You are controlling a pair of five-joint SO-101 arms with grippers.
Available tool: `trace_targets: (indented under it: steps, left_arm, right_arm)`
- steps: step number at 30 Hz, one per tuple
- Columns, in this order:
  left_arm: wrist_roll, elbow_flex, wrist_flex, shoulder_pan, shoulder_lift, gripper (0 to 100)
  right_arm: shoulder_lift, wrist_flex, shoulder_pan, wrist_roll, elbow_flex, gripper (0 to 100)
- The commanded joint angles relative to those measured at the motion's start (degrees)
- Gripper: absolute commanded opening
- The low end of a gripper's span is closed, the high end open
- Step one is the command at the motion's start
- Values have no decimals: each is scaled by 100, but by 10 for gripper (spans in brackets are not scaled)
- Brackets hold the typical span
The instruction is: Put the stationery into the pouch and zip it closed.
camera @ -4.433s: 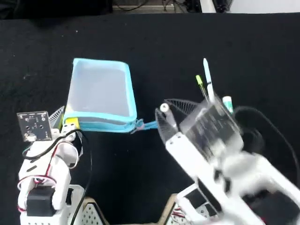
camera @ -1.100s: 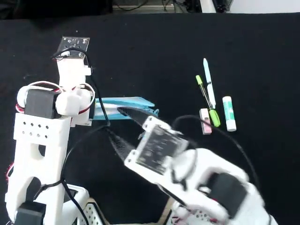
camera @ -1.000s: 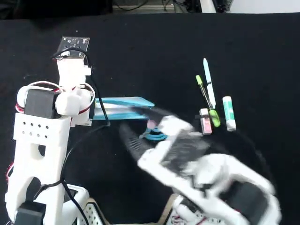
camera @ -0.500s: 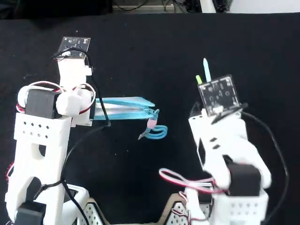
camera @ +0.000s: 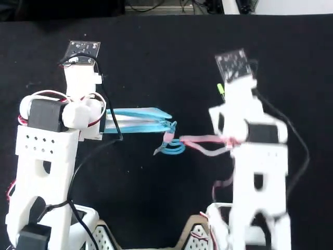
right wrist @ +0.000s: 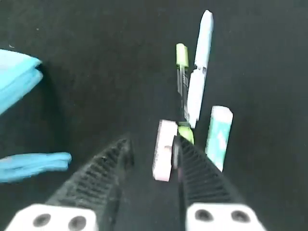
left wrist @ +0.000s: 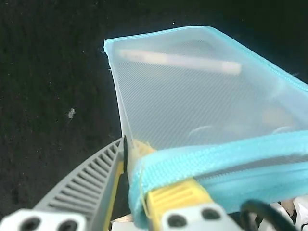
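Across the whole high view a black table (camera: 156,47) is spread. At the left of that frame the left arm (camera: 47,140) is seen upright, and right of centre the right arm (camera: 255,151) is raised, its camera board near the upper right.

Left of centre, the pouch (camera: 138,119) is turned edge-up, so that from above a narrow blue band is presented. In the left wrist view its translucent mesh side and blue trim are shown close, and the left gripper (left wrist: 132,166) is clamped on its zip edge at one end, grey finger on one face and yellow finger on the other. A blue loop (camera: 173,147) is laid on the table just below the pouch's right end.

The stationery is grouped at the right of the high view, well apart from the pouch and largely covered there by the right arm. In the right wrist view a white pen (right wrist: 198,77) and a green pen (right wrist: 182,72) are laid side by side, touching, with a glue stick (right wrist: 217,134) just beside them. The right gripper (right wrist: 150,144) is partly open, and a pink eraser (right wrist: 163,149) is framed between its jaws; whether either finger touches the eraser cannot be told.
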Motion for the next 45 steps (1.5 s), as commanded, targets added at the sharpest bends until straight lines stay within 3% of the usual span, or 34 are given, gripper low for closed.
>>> trace_targets:
  steps: [1, 11, 27, 42, 45]
  left_arm:
    - [-9, 22, -18, 101, 79, 30]
    - [0, 813, -580, 66, 35, 30]
    - [9, 910, -607, 57, 26, 30]
    - [9, 919, -589, 48, 26, 30]
    - [9, 919, -589, 48, 26, 30]
  right_arm:
    - [1490, -141, 88, 79, -1209, 127]
    - [5420, 79, 97, 97, -4330, 127]
    - [9138, 2497, 422, 1363, -10220, 127]
    - [11178, 2655, 492, 1512, -12048, 126]
    - [11266, 2673, 510, 1512, -12189, 32]
